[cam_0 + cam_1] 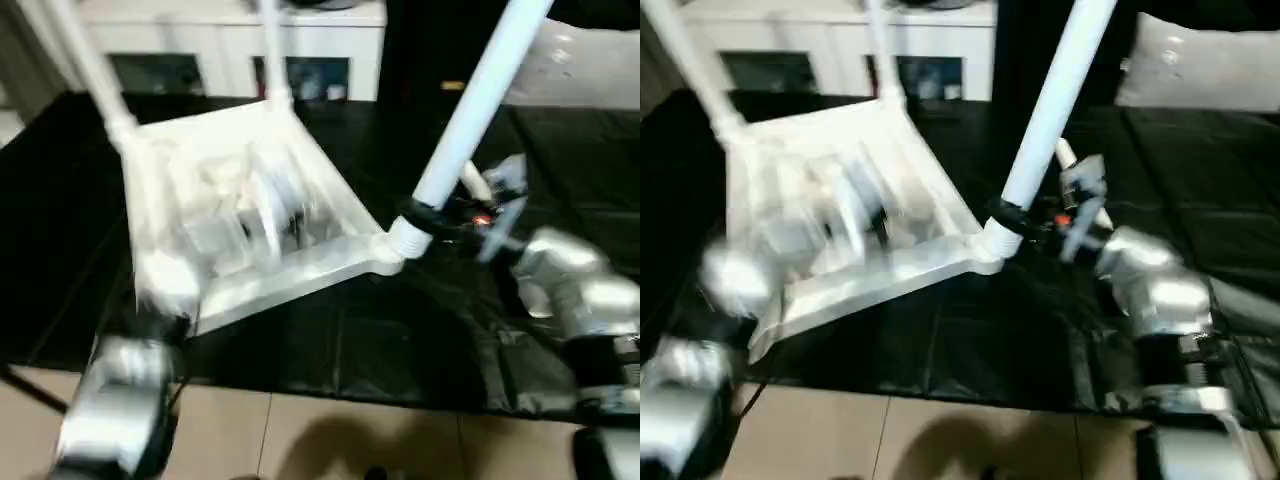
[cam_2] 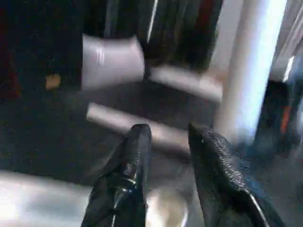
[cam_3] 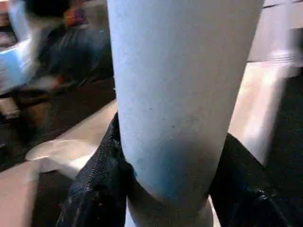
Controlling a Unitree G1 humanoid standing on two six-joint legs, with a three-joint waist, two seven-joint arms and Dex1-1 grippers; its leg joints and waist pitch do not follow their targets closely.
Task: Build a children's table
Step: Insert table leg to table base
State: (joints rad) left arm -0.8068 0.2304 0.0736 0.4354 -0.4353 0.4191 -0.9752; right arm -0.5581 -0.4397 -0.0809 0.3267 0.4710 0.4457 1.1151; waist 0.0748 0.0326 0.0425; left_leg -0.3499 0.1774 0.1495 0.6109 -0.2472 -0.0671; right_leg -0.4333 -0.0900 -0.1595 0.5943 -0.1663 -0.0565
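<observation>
The white children's table top (image 1: 290, 285) lies upside down and tilted on a black cloth, ribbed underside up. Two legs stand in its far corner sockets, one at the left (image 1: 95, 65) and one further right (image 1: 270, 50). A third leg (image 1: 480, 100) slants up from the near right corner socket. My right gripper (image 3: 165, 156) is shut on this leg just above the socket, also seen from the head (image 1: 425, 218). My left gripper (image 2: 168, 135) is open with nothing between its fingers. My left forearm (image 1: 120, 400) sits by the top's near left corner.
A black cloth (image 1: 350, 340) covers the work surface, and its front edge meets the tan floor (image 1: 300, 440). A white cabinet (image 1: 220, 40) stands at the back. A pale cushion-like thing (image 1: 1200, 60) lies at the far right.
</observation>
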